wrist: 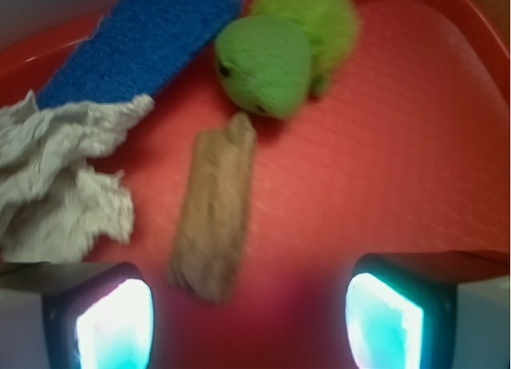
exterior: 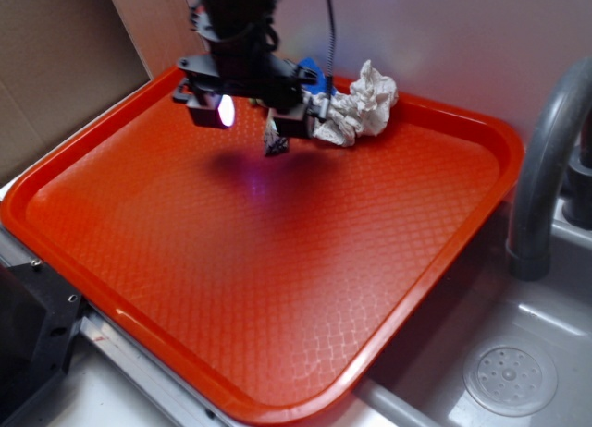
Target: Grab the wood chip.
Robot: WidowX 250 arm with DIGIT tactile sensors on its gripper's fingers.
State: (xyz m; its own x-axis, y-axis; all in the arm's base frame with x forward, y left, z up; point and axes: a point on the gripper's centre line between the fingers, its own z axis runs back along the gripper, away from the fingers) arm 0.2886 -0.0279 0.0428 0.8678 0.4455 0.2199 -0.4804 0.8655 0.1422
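The wood chip [wrist: 211, 217], a rough brown-grey sliver, lies flat on the orange tray [wrist: 415, 145], and its near end is below my fingers, closer to the left one. My gripper [wrist: 249, 321] is open, its lit pads wide apart, with nothing between them and nothing gripped. In the exterior view the gripper [exterior: 259, 120] hovers low over the tray's far side [exterior: 277, 288]. The chip [exterior: 276, 147] shows there as a small dark piece just below the fingers.
Crumpled white paper towel [wrist: 56, 185] [exterior: 361, 108] lies beside the chip. A green fuzzy lump [wrist: 275, 57] touches the chip's far end. A blue sponge [wrist: 136, 45] rests against the tray's back rim. A grey faucet [exterior: 541, 168] and sink [exterior: 509, 379] stand right of the tray.
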